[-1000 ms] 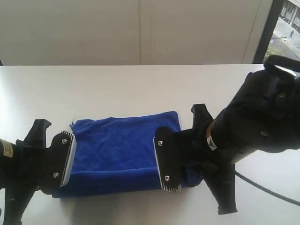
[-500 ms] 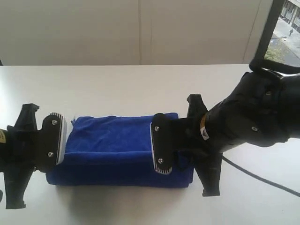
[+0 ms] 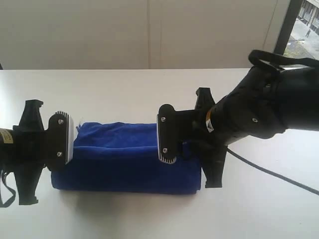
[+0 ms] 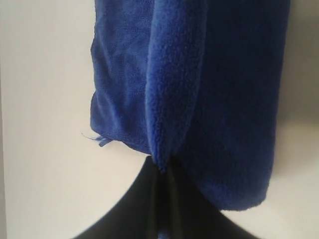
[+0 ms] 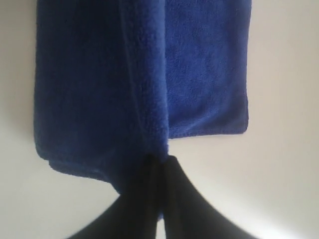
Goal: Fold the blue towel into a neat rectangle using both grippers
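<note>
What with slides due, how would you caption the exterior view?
Black left claw and right claw pinch the ends of a half-folded deep-blue microfibre towel on a white table.

The left end effector (image 3: 67,139) hung low at the left of the exterior view, its black arm (image 3: 22,149) level and its flat screwed jaw block turned toward the middle. The right end effector (image 3: 167,142) reached in from the right on a bulky black arm (image 3: 264,112) that sloped down to it. In each wrist view the dark fingers (image 4: 142,201) (image 5: 139,199) met in a tight point, pinching a fold of the blue towel (image 3: 124,162).
</note>
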